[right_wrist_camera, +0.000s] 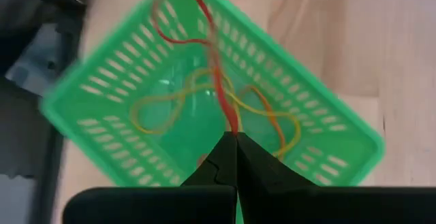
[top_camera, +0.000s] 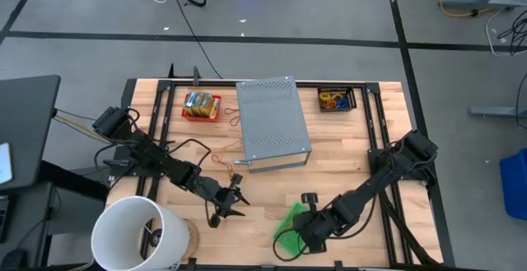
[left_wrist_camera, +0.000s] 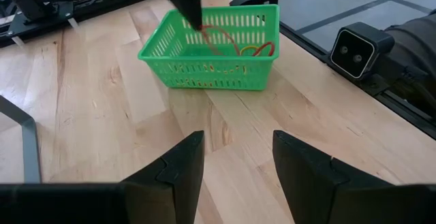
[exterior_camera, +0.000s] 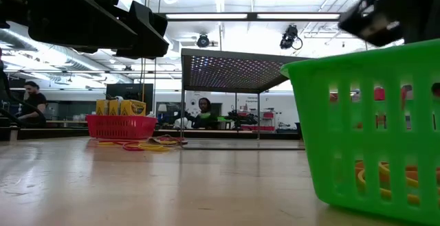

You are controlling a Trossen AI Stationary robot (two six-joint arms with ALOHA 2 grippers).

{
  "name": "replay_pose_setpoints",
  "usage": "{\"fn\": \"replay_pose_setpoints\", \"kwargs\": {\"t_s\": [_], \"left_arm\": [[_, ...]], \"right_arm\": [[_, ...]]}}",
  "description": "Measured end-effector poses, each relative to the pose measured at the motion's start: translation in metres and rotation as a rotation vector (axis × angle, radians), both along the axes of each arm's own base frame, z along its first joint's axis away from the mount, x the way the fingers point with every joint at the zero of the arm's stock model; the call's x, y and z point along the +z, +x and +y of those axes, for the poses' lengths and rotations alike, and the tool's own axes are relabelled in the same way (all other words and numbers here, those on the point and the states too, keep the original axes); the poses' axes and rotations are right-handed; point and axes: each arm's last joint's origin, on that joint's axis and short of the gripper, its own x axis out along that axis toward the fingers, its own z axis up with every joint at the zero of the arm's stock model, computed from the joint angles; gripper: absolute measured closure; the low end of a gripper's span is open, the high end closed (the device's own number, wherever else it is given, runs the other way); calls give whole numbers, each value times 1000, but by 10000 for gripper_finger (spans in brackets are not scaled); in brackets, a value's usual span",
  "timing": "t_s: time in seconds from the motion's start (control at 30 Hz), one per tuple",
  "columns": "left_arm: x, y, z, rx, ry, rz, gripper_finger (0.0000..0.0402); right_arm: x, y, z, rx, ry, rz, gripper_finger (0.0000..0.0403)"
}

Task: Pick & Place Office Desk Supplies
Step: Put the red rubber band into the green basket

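While the high view has the right gripper (top_camera: 306, 231) over the green basket (top_camera: 288, 221), its wrist view shows jaws pinched shut on a red rubber band (right_wrist_camera: 216, 67) dangling into the basket, presumably for release; left gripper (left_wrist_camera: 235, 166) waits nearby, half-open, empty.

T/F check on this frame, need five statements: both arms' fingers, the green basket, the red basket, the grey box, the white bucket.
1. The right gripper has its fingers shut on a red rubber band above the green plastic basket. True.
2. The green plastic basket is empty. False: yellow and orange rubber bands lie in it.
3. The left gripper holds a packet. False: its fingers stand apart over bare wooden table with nothing between them.
4. The small red plastic basket sits beside the large grey perforated metal box. True.
5. The big white round bucket stands at the table's right corner. False: it is at the near left corner, by the left arm.
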Motion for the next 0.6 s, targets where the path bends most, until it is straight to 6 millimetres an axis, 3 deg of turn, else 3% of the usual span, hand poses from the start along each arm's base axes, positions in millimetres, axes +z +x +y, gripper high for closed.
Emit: {"fn": "replay_pose_setpoints", "kwargs": {"t_s": [0.27,0.6], "left_arm": [[0,0,0,1,1,1,222],[0,0,0,2,1,1,222]], "right_arm": [[-10,0,-7,-25,39,47,378],[-10,1,-8,-71,72,57,218]]}}
